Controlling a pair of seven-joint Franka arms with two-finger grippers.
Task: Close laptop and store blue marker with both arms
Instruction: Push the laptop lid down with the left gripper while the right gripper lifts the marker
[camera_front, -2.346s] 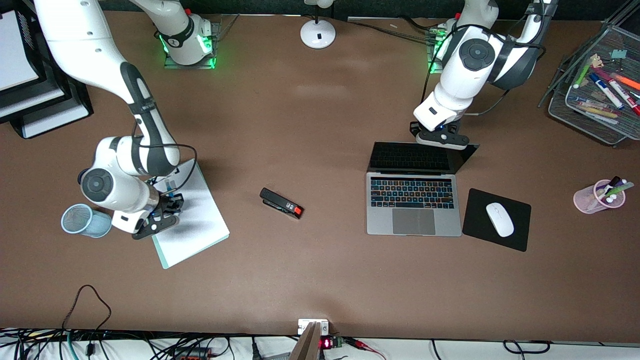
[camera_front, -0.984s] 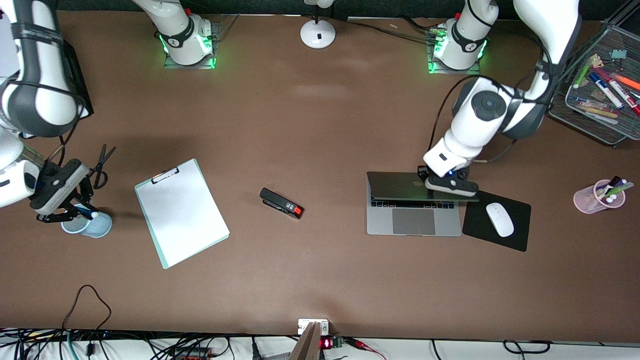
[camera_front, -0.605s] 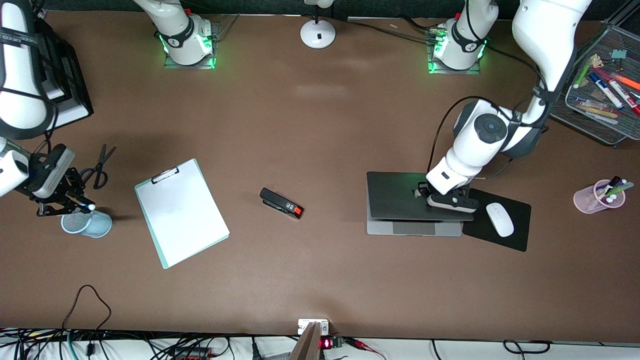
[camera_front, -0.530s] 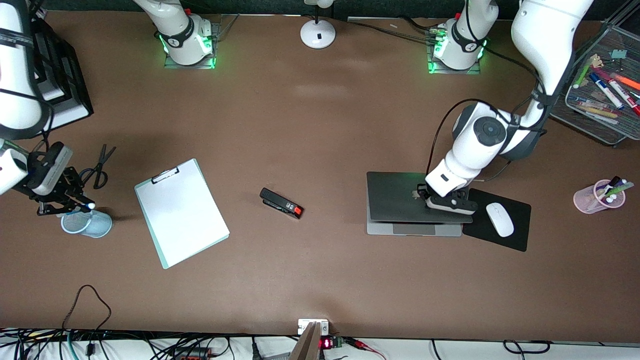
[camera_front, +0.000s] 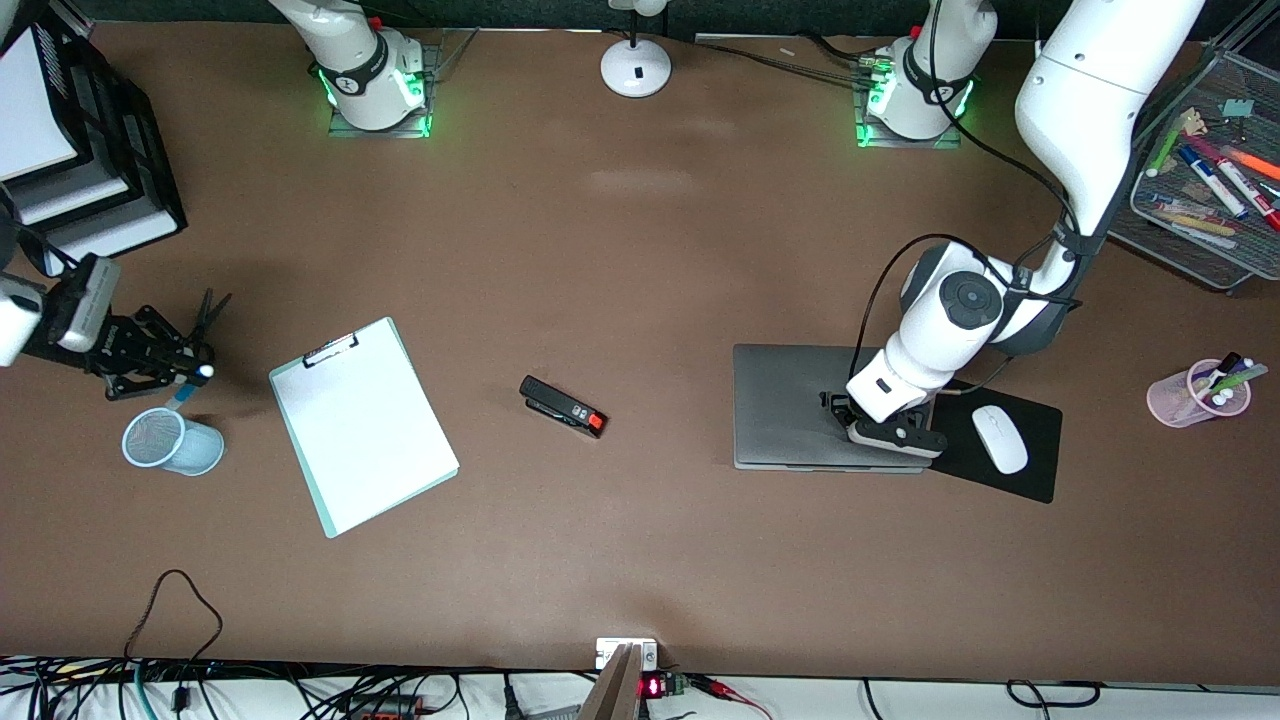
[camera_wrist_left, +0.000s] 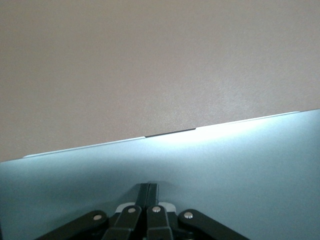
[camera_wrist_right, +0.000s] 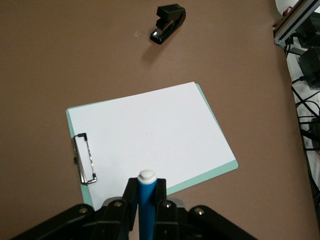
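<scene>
Right gripper (camera_front: 165, 375) clamps the blue marker (camera_front: 190, 385), white tip outward, just above the rim of the blue mesh cup (camera_front: 170, 443) beside the clipboard (camera_front: 362, 425); the cup's contents cannot be told. The marker looks light, stiff and smooth, best gripped mid-barrel. The laptop (camera_front: 790, 405), lid down, lies beside the mouse pad (camera_front: 1030, 475). Left gripper (camera_front: 885, 432), fingers together, presses on the lid's corner. The pink cup (camera_front: 1190, 395) holds mixed pens.

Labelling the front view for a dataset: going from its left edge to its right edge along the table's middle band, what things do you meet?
Mesh cup → clipboard → stapler → laptop → mouse → pink cup.
</scene>
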